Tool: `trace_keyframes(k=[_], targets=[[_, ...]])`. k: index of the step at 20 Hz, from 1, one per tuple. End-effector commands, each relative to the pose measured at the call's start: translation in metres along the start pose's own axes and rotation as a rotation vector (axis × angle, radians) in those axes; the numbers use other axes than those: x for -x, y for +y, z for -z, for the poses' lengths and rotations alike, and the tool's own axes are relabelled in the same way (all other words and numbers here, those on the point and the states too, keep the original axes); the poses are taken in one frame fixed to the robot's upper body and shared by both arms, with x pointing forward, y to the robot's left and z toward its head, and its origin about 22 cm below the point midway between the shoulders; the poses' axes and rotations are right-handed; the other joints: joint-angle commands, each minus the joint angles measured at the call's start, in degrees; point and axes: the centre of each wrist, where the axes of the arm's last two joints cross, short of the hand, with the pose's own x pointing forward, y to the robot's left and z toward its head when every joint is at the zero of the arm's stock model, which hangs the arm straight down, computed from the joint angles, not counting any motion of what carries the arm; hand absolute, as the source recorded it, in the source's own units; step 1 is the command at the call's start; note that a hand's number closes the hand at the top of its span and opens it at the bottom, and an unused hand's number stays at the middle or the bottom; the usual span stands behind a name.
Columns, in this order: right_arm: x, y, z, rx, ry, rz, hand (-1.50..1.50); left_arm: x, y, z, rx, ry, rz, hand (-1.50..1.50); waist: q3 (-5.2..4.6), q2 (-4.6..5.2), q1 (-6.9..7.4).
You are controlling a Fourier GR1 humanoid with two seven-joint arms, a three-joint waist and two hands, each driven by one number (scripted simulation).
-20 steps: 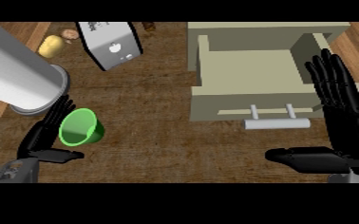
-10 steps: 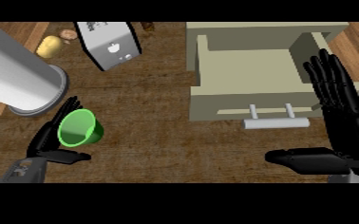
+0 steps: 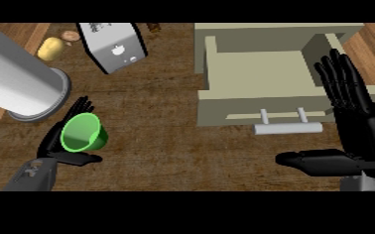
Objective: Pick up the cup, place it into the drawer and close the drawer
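A green cup (image 3: 84,133) sits on the wooden counter at the lower left, its mouth tipped toward me. My left hand (image 3: 58,138) lies around it from the left, fingers straight behind the cup and thumb (image 3: 82,159) under it, touching or nearly touching. The beige drawer (image 3: 256,111) stands pulled open at the upper right, nothing inside, with a pale bar handle (image 3: 287,127) on its front. My right hand (image 3: 350,109) rests open at the right edge beside the drawer, fingers up and thumb (image 3: 311,160) pointing left.
A tall grey cylinder (image 3: 26,87) stands just above the cup at the left edge. A grey box with a white logo (image 3: 113,46) lies at the top centre-left. A yellow item (image 3: 50,48) and a small brown one (image 3: 71,35) sit at the top left.
My left hand has slid in closer around the cup's left side and rim. The right hand and the drawer have stayed where they were.
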Motion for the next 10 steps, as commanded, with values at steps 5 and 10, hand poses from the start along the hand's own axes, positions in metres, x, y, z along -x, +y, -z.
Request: trace_keyframes(k=[5,10], targets=[[0.01,0.006,-0.003,-0.008,0.014,0.014,-1.5,0.006,-0.024,0.016,0.149,-0.136,-0.238,-1.5,0.01,0.12,-0.01],[0.006,-0.006,-0.008,-0.006,0.023,0.026,-1.5,0.006,-0.028,0.019,0.196,-0.158,-0.317,1.5,0.07,-0.21,-0.1]])
